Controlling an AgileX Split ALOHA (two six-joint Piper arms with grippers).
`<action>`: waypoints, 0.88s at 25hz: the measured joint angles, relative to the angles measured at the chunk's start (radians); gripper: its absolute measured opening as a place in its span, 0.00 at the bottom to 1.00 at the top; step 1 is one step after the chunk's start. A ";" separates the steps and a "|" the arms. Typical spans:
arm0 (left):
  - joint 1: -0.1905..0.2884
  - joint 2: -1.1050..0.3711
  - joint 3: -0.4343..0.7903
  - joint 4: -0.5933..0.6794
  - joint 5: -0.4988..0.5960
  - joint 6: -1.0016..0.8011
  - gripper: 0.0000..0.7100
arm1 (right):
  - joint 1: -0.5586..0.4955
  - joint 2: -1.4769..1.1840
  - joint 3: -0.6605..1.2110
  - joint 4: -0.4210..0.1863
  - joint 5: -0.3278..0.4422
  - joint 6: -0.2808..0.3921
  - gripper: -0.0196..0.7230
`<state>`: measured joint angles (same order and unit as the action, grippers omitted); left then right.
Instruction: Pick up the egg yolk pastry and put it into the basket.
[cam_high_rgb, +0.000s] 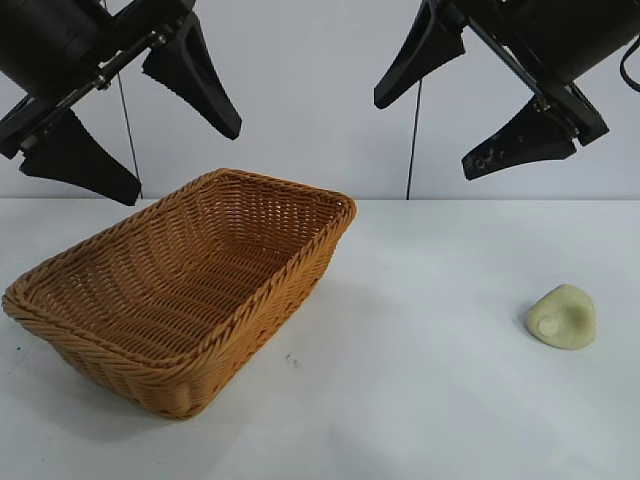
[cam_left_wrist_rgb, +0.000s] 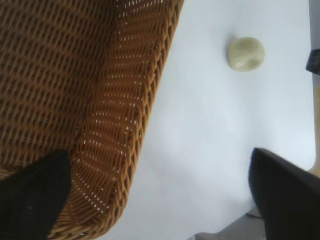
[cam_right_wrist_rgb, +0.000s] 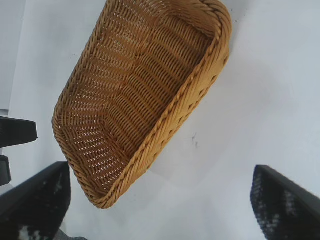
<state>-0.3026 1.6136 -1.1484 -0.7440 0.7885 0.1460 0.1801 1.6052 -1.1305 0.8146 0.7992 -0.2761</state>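
Note:
The egg yolk pastry (cam_high_rgb: 562, 316), a small pale cream-yellow lump with a round dimple, lies on the white table at the right; the left wrist view shows the pastry (cam_left_wrist_rgb: 245, 54) too, well apart from the basket. The orange-brown wicker basket (cam_high_rgb: 300, 255) stands at the left, empty. High above the basket hangs my left gripper (cam_high_rgb: 180, 160), open and holding nothing; in its own view the left gripper (cam_left_wrist_rgb: 157, 165) spans the basket's rim (cam_left_wrist_rgb: 115, 125) and bare table. My right gripper (cam_high_rgb: 428, 135) is also raised and open, above the table's middle. The right wrist view shows the right gripper (cam_right_wrist_rgb: 160, 172) and basket (cam_right_wrist_rgb: 185, 105), not the pastry.
The white table (cam_high_rgb: 420, 400) reaches a pale back wall. A small dark speck (cam_high_rgb: 291, 358) marks the table beside the basket. The table's edge (cam_left_wrist_rgb: 235, 220) shows in the left wrist view. Part of the left gripper (cam_right_wrist_rgb: 15, 132) shows in the right wrist view.

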 joint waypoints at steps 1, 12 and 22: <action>0.000 0.000 0.000 0.000 0.000 0.000 0.98 | 0.000 0.000 0.000 0.000 0.000 0.000 0.96; 0.000 0.000 0.000 0.000 -0.003 0.000 0.98 | 0.000 0.000 0.000 0.000 0.000 0.003 0.96; 0.000 0.000 0.000 -0.007 -0.019 -0.011 0.98 | 0.000 0.000 0.000 0.000 0.000 0.003 0.96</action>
<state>-0.3026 1.6136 -1.1484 -0.7510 0.7700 0.1353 0.1801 1.6052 -1.1305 0.8146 0.7992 -0.2729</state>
